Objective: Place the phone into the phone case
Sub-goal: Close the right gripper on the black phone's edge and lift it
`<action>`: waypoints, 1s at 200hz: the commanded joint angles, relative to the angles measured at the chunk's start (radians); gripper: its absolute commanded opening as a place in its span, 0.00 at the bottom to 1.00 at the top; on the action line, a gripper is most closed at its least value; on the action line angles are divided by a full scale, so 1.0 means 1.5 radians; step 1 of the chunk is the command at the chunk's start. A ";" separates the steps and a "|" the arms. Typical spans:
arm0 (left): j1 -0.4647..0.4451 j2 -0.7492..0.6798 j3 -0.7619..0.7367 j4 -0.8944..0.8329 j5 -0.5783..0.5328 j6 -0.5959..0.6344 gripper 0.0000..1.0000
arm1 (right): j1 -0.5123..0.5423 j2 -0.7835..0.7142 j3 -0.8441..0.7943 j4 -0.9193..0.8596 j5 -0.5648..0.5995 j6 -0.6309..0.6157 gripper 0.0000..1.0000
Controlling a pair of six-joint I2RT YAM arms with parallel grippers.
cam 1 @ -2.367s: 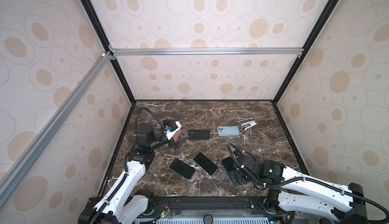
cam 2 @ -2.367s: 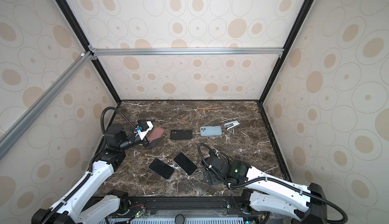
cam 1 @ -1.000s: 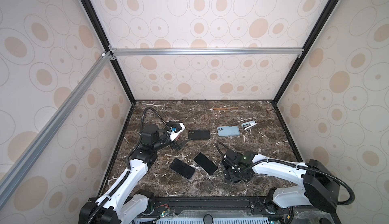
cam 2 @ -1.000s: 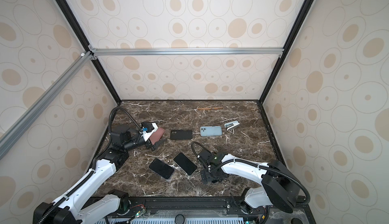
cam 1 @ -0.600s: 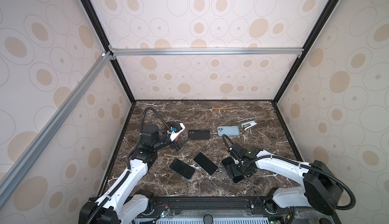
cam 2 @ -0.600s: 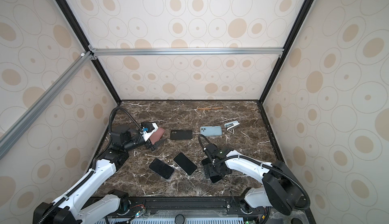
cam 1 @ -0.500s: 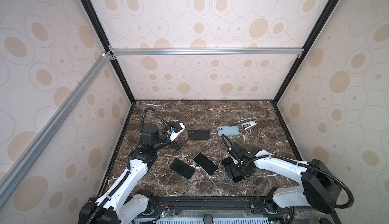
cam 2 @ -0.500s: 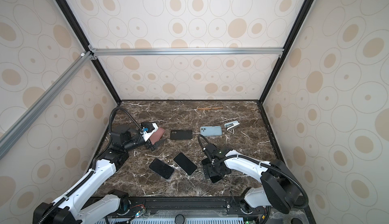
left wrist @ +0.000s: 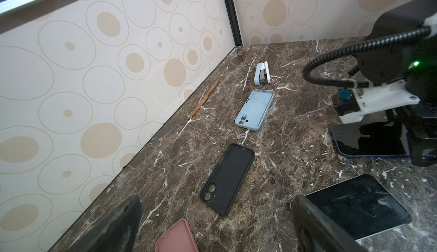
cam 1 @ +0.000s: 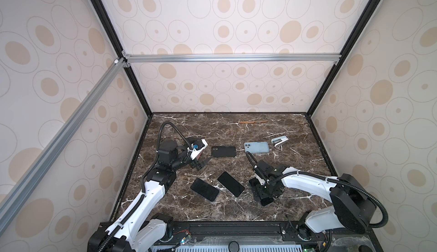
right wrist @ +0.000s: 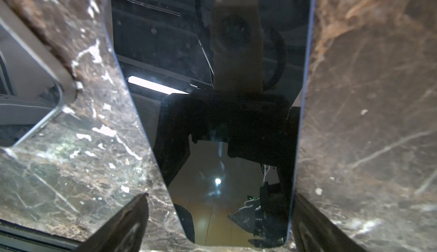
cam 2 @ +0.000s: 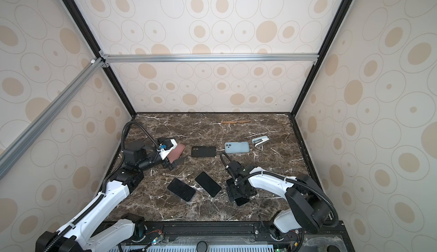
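A dark-screened phone with a blue rim lies flat near the table's front; in both top views only parts of its ends show under the right arm. My right gripper is low over it, open, one finger along each long side. Far behind lie an empty black phone case and an empty light-blue phone case. My left gripper hovers open over a pink case, holding nothing.
Two more dark phones lie side by side between the arms; one is close to a left finger. A small white-and-blue stapler and a thin wooden stick lie at the back. Patterned walls enclose the marble table.
The right arm has swung its wrist a little over the front phone and settled low astride it. The left arm has sunk a little.
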 commanded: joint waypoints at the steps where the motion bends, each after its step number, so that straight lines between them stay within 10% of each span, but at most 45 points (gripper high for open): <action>1: -0.004 -0.025 0.000 0.003 0.008 0.017 0.98 | -0.001 0.038 -0.019 0.005 0.005 -0.007 0.94; 200: -0.004 -0.079 -0.015 0.038 0.020 0.009 0.95 | 0.085 -0.013 -0.018 -0.028 0.088 0.042 0.68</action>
